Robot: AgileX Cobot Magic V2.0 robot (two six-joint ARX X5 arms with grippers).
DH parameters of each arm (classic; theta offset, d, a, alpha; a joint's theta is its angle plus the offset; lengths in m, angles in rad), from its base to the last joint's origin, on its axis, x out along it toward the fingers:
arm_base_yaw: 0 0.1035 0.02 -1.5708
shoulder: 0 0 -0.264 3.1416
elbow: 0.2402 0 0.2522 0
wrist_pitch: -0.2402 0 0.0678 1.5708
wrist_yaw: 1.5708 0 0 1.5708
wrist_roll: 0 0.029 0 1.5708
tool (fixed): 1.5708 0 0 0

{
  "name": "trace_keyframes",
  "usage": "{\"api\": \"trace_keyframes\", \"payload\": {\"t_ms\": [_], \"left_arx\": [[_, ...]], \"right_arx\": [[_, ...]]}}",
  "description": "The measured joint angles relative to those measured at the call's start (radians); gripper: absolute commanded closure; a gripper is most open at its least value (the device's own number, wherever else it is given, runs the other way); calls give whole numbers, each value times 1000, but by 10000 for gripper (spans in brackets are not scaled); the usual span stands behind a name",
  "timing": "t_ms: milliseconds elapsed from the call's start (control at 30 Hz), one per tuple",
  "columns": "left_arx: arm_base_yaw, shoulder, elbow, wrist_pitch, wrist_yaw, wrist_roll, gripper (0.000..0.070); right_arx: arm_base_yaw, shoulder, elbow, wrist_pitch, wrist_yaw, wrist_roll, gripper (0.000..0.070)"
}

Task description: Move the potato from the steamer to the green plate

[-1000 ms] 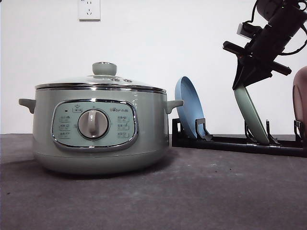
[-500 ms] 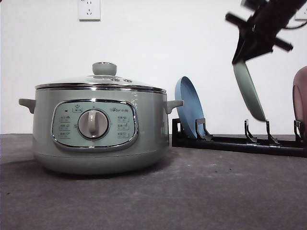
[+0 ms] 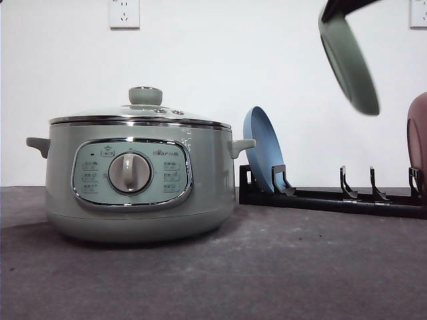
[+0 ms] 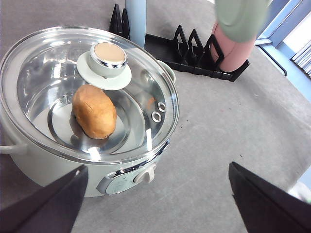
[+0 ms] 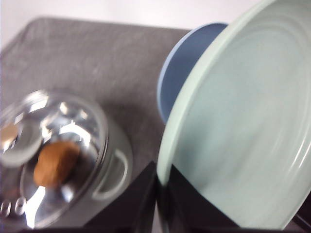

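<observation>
The egg-shaped orange-brown potato point(image 4: 94, 111) lies inside the pale sage-green steamer point(image 3: 137, 180), glass lid point(image 4: 87, 92) on. The right gripper point(image 5: 163, 194) clamps the pale mint-green plate's point(image 3: 349, 61) rim, airborne above the black rack point(image 3: 330, 197). Left gripper point(image 4: 155, 204) jaws are spread, empty. Setting down, uncovering and transfer remain.

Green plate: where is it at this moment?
The green plate hangs in the air at the front view's upper right, clamped at its rim by the right gripper, above the black rack and right of the blue plate.
</observation>
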Motion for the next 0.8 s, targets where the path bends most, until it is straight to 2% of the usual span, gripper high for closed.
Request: {"api": "trace_keyframes", "payload": {"t_ms": [200,367,467,667,800], "left_arx": [[0,0,0,0,0,0,105],[0,0,0,0,0,0,105],[0,1,0,0,0,0,105],[0,1,0,0,0,0,105],[0,1,0,0,0,0,105]], "right_arx": [[106,-76,0,-205,157,-102,695],[214,-102,0,-340,262,-132,696],[307,-101,-15,-412,342,-140,696],[467,-101,-165,-405,433,-140,696],[554,-99,-310,-348,470,-129,696]]}}
